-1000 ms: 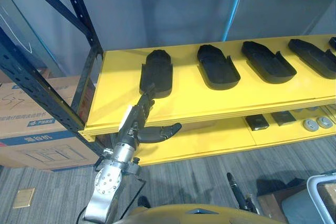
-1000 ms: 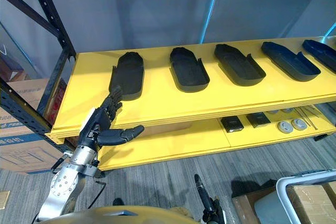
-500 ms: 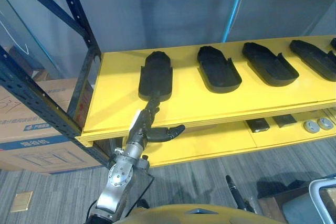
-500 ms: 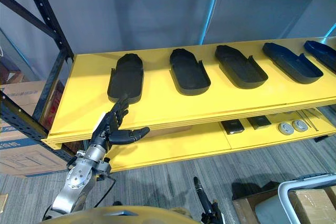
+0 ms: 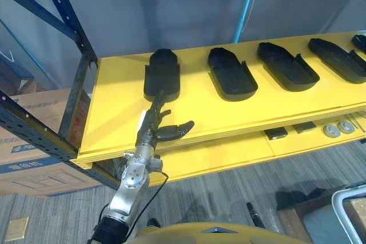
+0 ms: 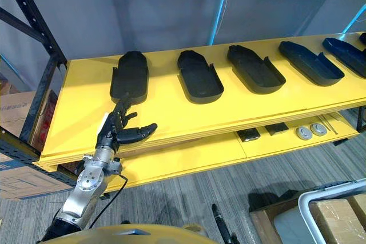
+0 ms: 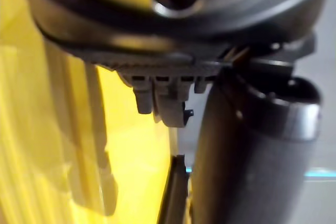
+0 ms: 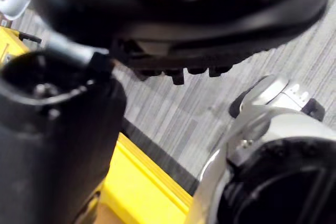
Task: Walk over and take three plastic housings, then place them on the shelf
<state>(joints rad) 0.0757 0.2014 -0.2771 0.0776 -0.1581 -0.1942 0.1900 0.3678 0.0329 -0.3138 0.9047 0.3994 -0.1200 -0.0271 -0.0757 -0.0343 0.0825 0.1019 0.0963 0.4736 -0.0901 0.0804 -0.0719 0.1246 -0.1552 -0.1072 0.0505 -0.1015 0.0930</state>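
Observation:
Several black plastic housings lie in a row on the yellow upper shelf (image 5: 120,112). The leftmost housing (image 5: 162,75) lies flat with its near end toward me; more housings (image 5: 231,74) (image 5: 287,66) follow to its right. My left hand (image 5: 153,127) is open over the shelf's front part, its straight fingers pointing at the leftmost housing's near end, thumb spread to the right. It holds nothing. My right hand (image 8: 173,14) shows as dark bulk above the grey floor.
A blue rack upright (image 5: 66,18) stands at the left, with cardboard boxes (image 5: 34,158) beside it. The lower yellow shelf (image 5: 229,150) carries small dark boxes (image 5: 275,134) and round discs (image 5: 330,130). A white crate (image 5: 350,210) sits at the bottom right.
The view has shifted as I came closer. My left hand has stayed over the shelf's front part, fingers still aimed at the leftmost housing.

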